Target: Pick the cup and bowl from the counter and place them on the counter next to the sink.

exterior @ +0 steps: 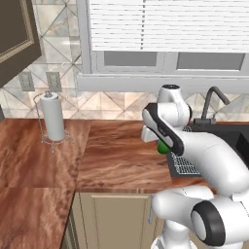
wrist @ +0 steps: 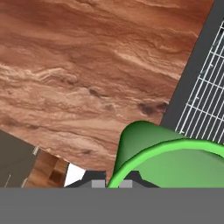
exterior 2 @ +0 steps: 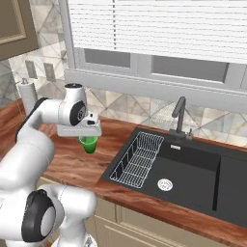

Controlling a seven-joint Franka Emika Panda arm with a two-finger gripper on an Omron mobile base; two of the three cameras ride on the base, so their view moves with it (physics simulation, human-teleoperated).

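Cup: we see a green cup (exterior 2: 89, 144) hanging under the gripper (exterior 2: 87, 137), above the counter (exterior 2: 72, 164), just left of the sink (exterior 2: 193, 169); in the hand view its rim curves up close to the camera.
Gripper: pinched on the cup's rim, the jaws nearly together on the thin wall; the fingertips themselves are hidden from us.
Handling: we judge the cup light and stiff, with a smooth, likely slippery wall; a grip on the rim suits it, though it could swing or slip if jolted.
Counter: reddish wood grain lies bare beneath the cup, room enough to set it down beside the sink's edge.
Sink: matte black, with a wire dish rack (exterior 2: 137, 159) in the near basin and a dark faucet (exterior 2: 179, 116) behind.
Far corner: a paper towel holder (exterior: 52, 119) stands by the tiled wall, well apart from the cup.
Bowl: we cannot place it from here.
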